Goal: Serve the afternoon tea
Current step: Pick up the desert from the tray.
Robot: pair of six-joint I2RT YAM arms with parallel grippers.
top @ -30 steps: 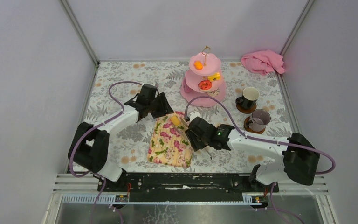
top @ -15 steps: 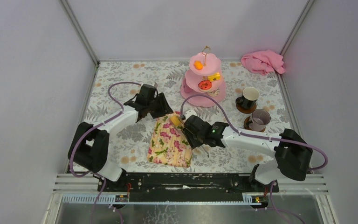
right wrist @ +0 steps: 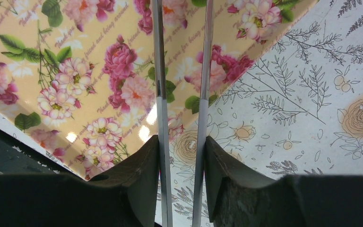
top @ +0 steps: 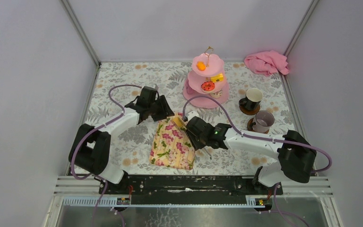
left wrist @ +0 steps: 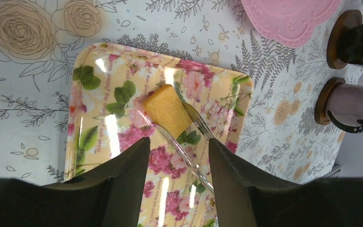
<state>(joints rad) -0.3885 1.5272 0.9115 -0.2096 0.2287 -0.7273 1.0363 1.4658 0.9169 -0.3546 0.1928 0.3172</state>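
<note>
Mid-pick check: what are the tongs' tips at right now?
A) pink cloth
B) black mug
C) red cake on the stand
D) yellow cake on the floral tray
D: the left wrist view shows the tongs with a tip at each side of the yellow cake, which lies on the floral tray.

Tray (top: 170,146) sits mid-table (top: 118,80), toward the near edge. Cake (left wrist: 167,109) on tray's far end; tongs (right wrist: 159,94) reach in from the right, tips against it. Stand (top: 194,100) behind tray, slightly right, with more cakes (top: 208,86) on its upper tiers. Far mug (top: 253,98) and near mug (top: 263,120) right of stand, each on a coaster (left wrist: 322,100). Cloth (top: 266,62) in far right corner.
</note>
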